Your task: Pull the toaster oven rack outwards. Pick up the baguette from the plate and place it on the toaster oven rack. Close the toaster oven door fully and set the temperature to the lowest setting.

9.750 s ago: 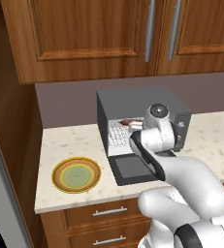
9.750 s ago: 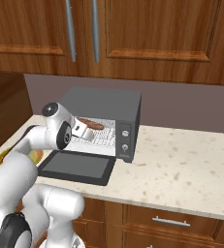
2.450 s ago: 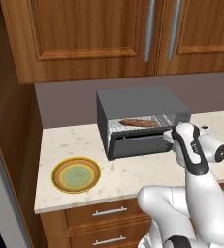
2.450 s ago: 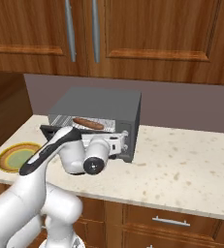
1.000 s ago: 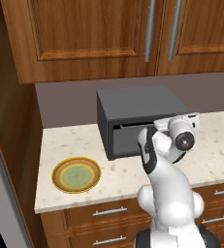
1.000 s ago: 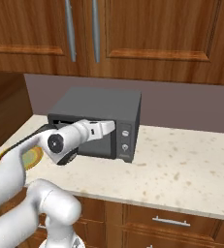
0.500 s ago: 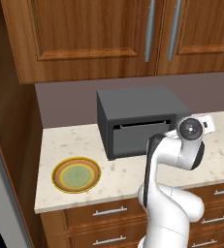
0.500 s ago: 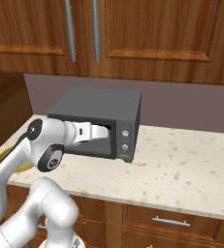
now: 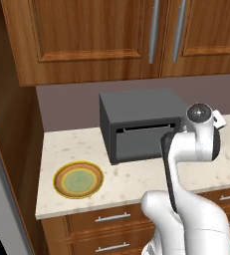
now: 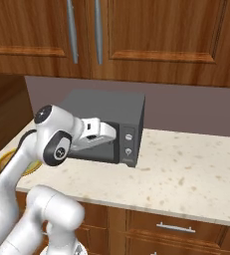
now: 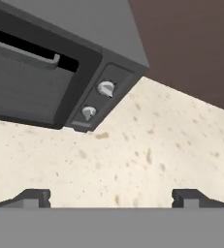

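Brown wooden wall cabinets [image 9: 111, 40] hang above a pale speckled stone counter [image 10: 196, 179] with drawers beneath. On it, against the back wall, sits the toaster oven [image 9: 136, 124], a dark grey metal box that looks rigid and heavy enough to stay put when touched. Its toaster oven door [image 9: 141, 142] is raised, though a thin dark gap remains along its top edge. The narrow control panel on the oven's right side carries two small pale round knobs; the upper knob [image 11: 105, 88] and the lower knob [image 11: 88, 112] look hard, smooth and slippery, best pinched across their sides and turned. Which one sets temperature cannot be told. The round plate [image 9: 78, 179] with an orange-yellow rim lies bare on the counter, well to the left of the oven. The white arm's gripper [image 10: 117, 133] hovers just beside the control panel; in the hand view its two fingers [image 11: 36, 197] stand spread wide, grasping nothing.
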